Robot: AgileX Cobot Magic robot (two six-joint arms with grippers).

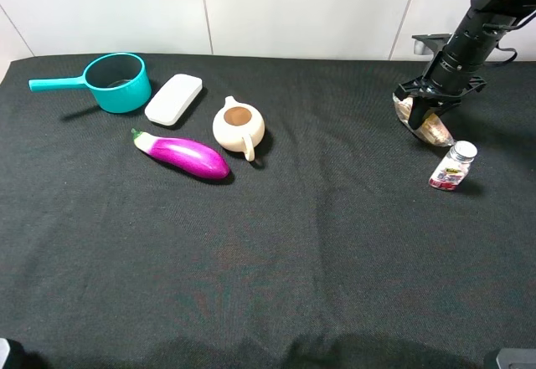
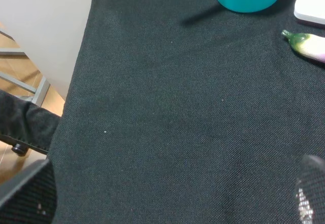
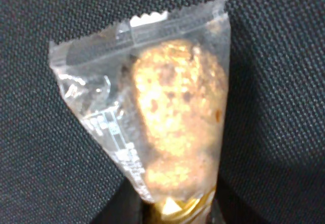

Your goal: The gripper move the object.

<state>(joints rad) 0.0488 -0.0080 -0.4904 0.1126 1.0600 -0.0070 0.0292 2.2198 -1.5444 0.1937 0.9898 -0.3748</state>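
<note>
The object (image 3: 172, 127) is a clear plastic-wrapped pack of tan biscuits. It hangs just above the black cloth at the far right, and its sealed end points away from the wrist. My right gripper (image 1: 421, 116), a black claw on a thick black arm, is shut on the object (image 1: 435, 130) from above. In the left wrist view my left gripper (image 2: 170, 203) shows only as blurred dark fingertips (image 2: 310, 193) at the picture's two lower corners. They stand wide apart over bare cloth with nothing between them.
A small silver-capped bottle (image 1: 453, 166) lies right beside the held pack. On the left half sit a purple eggplant (image 1: 181, 154), a cream teapot (image 1: 239, 125), a white case (image 1: 174, 99) and a teal pot (image 1: 115, 81). The table's left edge (image 2: 76, 76) drops to the floor.
</note>
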